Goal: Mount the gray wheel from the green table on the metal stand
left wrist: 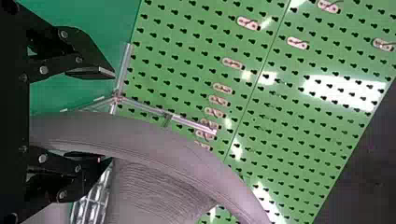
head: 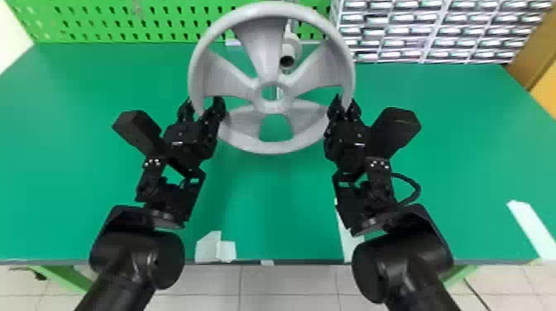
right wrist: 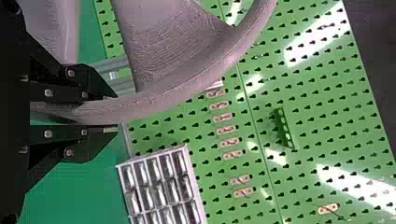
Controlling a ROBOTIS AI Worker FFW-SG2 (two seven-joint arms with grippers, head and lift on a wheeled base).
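The gray wheel (head: 269,147) is raised above the green table (head: 264,194), its face toward me. My right gripper (head: 344,108) is shut on the rim at the wheel's right side; in the right wrist view that gripper (right wrist: 109,112) has the wheel rim (right wrist: 154,102) between its fingers. On the opposite side, my left gripper (head: 202,108) stands open around the rim. From the left wrist, the gripper (left wrist: 105,119) shows one finger well apart from the wheel rim (left wrist: 154,137) and the other close against it. Behind the spokes is the metal stand (head: 291,47), partly hidden, its round tube end facing forward.
A green pegboard (head: 103,20) rises along the table's back edge. To the back right is a rack of small drawers (head: 430,31). White tape pieces (head: 215,247) lie at the front edge, with another tape strip (head: 531,227) at the far right.
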